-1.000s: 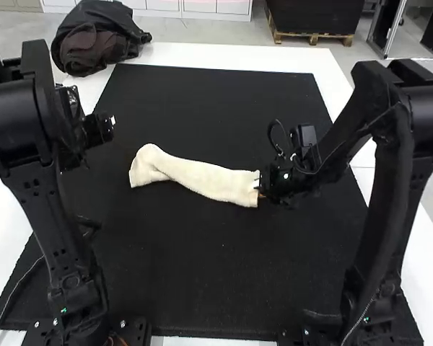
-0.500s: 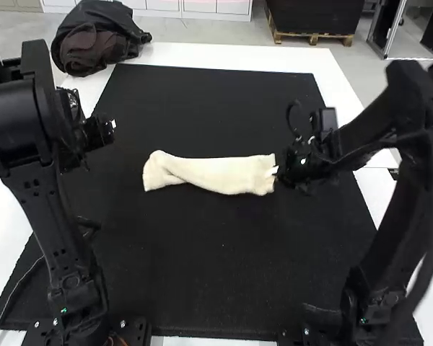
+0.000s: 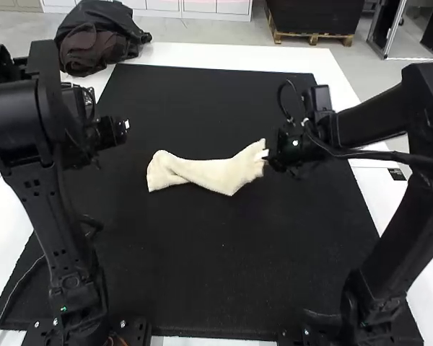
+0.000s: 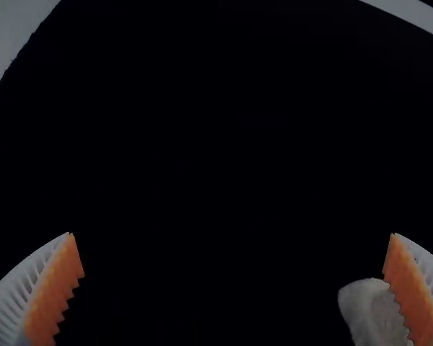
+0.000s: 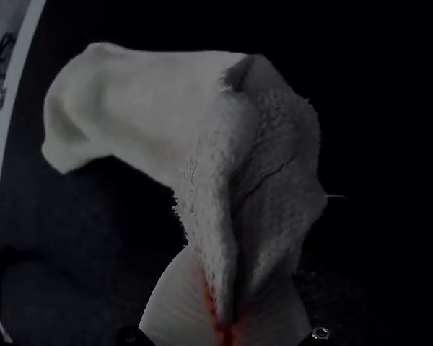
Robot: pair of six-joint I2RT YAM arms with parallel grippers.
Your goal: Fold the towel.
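In the high view, the towel [image 3: 202,171] is lying long and narrow on the mat [image 3: 202,281], one end meeting the right gripper's [image 3: 266,153] fingertips, the other lying apart from the left gripper [image 3: 124,126]. In the left wrist view, the fingers are standing wide apart, the towel's edge showing beside one pad [image 4: 411,292]. In the right wrist view, the fingers are clamping the bunched end, the rest stretching beyond their tips.

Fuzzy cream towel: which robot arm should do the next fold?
Right, probably: the right gripper pinches one end of the long cream towel, while the left gripper hangs open over the flat black mat, holding nothing.
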